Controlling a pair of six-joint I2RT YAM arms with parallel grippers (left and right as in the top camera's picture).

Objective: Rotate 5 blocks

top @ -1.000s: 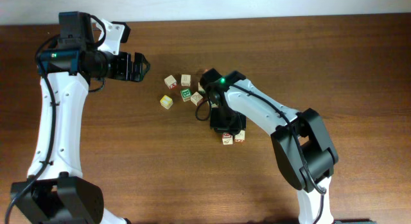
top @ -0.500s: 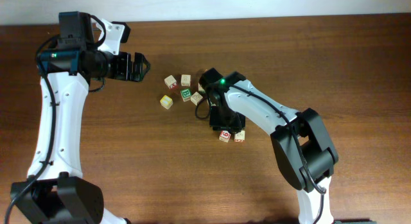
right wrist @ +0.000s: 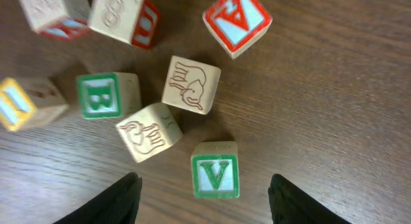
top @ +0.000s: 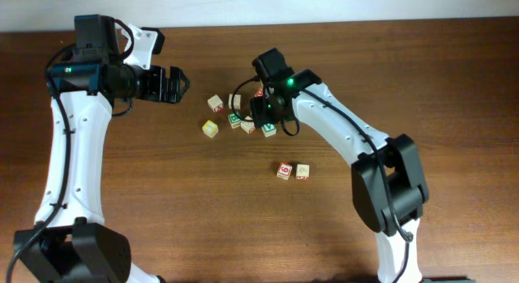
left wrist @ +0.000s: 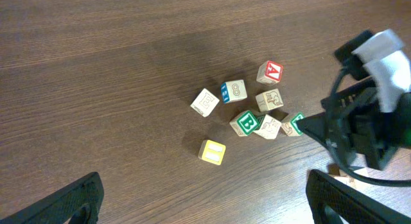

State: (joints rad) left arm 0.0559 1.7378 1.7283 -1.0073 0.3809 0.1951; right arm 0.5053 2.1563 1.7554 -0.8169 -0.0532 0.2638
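Looking from overhead, the blocks lie in two groups on the dark wooden surface [top: 422, 72]. A loose cluster at centre has the green B block [top: 234, 118] and the green V block [top: 268, 130]. Well apart from it, the red-digit block [top: 284, 171] sits just beside a pale block [top: 302, 170]. The right pincer [top: 263, 113] hangs over the cluster, and the left pincer [top: 174, 84] hovers off to the side. A pale wall [top: 243, 3] runs behind the far edge.

From the left wrist, the left pincer [left wrist: 205, 205] is spread to its widest and holds nothing. The cluster lies well ahead of it, with the yellow-faced cube [left wrist: 212, 151] nearest and the red-and-white cube [left wrist: 270, 72] farthest.

From the right wrist, the right pincer [right wrist: 205, 203] stands well apart with nothing in it, and the green V block [right wrist: 216, 170] is just ahead of the gap. These cubes look light, rigid and smooth-faced. I would take one by two opposite flat sides, centred. A nudge would likely send it skidding on the polished wood, and its neighbours are near.
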